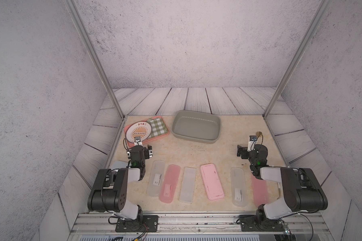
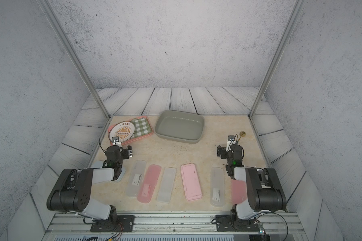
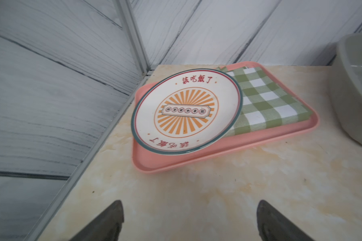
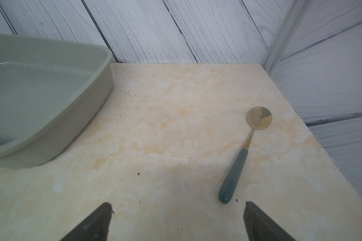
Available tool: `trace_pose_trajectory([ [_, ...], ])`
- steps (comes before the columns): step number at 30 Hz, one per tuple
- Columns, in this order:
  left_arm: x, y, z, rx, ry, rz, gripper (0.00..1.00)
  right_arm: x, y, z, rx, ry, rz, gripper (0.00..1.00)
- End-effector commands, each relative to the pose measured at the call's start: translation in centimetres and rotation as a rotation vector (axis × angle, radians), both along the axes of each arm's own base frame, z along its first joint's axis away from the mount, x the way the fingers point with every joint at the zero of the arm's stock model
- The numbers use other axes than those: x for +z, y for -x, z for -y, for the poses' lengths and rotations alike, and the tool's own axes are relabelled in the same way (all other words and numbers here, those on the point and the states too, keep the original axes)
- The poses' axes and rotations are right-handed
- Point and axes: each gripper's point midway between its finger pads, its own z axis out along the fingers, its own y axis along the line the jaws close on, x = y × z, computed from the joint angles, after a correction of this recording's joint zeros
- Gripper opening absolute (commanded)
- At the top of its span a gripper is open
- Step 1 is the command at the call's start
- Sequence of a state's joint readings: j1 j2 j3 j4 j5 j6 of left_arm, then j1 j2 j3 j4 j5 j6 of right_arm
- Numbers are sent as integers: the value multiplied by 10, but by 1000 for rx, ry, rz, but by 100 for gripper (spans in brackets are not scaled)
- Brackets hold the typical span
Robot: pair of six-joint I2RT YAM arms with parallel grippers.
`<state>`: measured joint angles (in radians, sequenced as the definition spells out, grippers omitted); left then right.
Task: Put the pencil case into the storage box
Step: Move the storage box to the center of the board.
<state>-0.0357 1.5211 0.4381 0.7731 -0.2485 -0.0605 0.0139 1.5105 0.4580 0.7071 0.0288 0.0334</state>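
There are three long frosted clear plastic pencil cases [image 1: 156, 181] [image 1: 187, 184] [image 1: 237, 186], two translucent pink pencil cases [image 1: 169, 183] [image 1: 259, 191], one opaque pink pencil case [image 1: 212, 182] and one pale blue pencil case [image 1: 118, 164], partly hidden: seven in all on the table [image 1: 196, 154]. There is one shallow grey-green plastic storage box [image 1: 195, 127], one flat pink plastic tray [image 3: 259, 141], one round printed ceramic plate [image 3: 186, 110], one folded green-checked cloth [image 3: 270, 98] and one gold metal spoon with a dark teal handle [image 4: 235, 173]. There are two black-and-white robot arms [image 1: 113, 187] [image 1: 297, 187].

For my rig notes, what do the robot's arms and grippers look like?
The left arm and right arm have bulky black joints, pale grey links, a green light and thin black cables. The left gripper and right gripper show dark tapered fingers.
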Motion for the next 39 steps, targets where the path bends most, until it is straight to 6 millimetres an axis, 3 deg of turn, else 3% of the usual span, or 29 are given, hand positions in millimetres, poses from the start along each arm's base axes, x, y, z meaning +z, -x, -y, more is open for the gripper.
trace_pose_trajectory([
  [1,6,3,-6,46,-5,42,100,-5,-1,2,-10,5,-17,99],
  [8,6,5,21,-135,-11,63,100,-5,-2,3,-10,6,-17,99],
  [12,11,21,45,-284,-26,149,100,-5,-1,3,-10,6,-16,99],
  [16,11,22,46,-290,-29,150,100,-5,-2,3,-10,6,-17,99],
  [23,11,17,31,-198,-17,135,100,-3,-2,5,-27,2,-10,99],
  [25,12,10,33,-221,-2,98,100,18,-2,18,-107,2,55,99],
  [29,24,6,55,-375,15,34,100,74,34,35,-280,-112,-60,99],
  [32,31,6,63,-427,16,-21,100,112,64,22,-281,-290,-61,99],
  [36,43,6,62,-432,1,-106,100,130,102,14,-375,-594,-39,99],
  [39,50,14,56,-409,11,-267,100,128,132,5,-396,-728,-76,99],
])
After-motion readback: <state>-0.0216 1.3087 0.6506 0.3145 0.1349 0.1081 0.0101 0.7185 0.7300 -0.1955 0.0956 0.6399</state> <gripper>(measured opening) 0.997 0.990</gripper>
